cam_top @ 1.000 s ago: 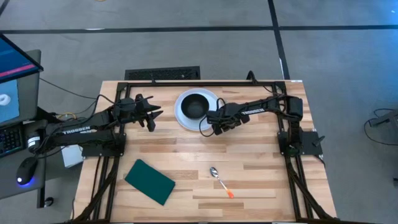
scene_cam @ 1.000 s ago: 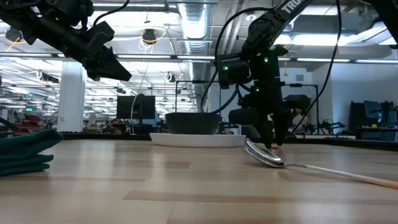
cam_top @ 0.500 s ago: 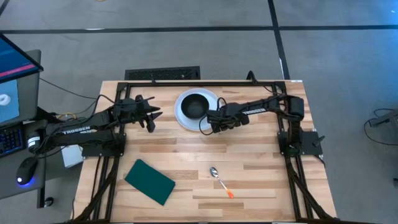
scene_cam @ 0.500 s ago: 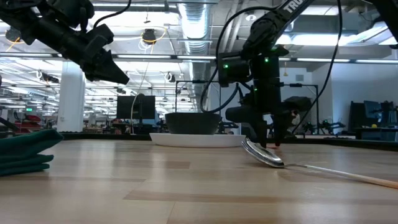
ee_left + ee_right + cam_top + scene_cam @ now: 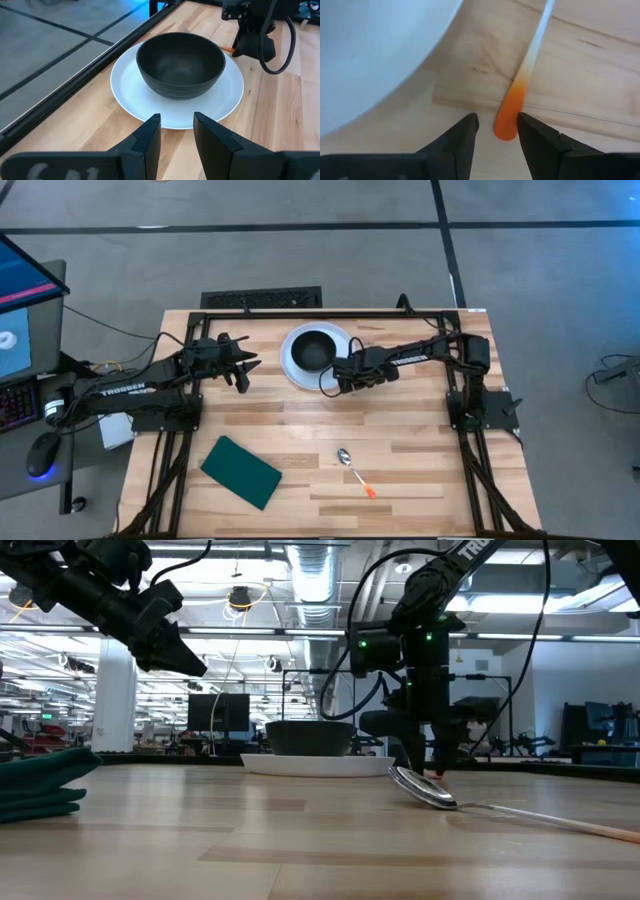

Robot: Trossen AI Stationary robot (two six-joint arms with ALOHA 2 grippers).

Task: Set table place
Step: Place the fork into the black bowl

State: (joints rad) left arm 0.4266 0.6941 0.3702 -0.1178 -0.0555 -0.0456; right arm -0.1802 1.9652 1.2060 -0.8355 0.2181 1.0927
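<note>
Right gripper (image 5: 342,381) is hovering, fingers spread, straddling an orange-tipped utensil (image 5: 512,108) just beside the plate (image 5: 289,355), probably to set it there. Left gripper (image 5: 245,370) is waiting nearby, spread too.

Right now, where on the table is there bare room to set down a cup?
Bare table between the green pad and the spoon, and right of the spoon. Crowded at the plate, flanked by the left fingers and right fingers.
</note>
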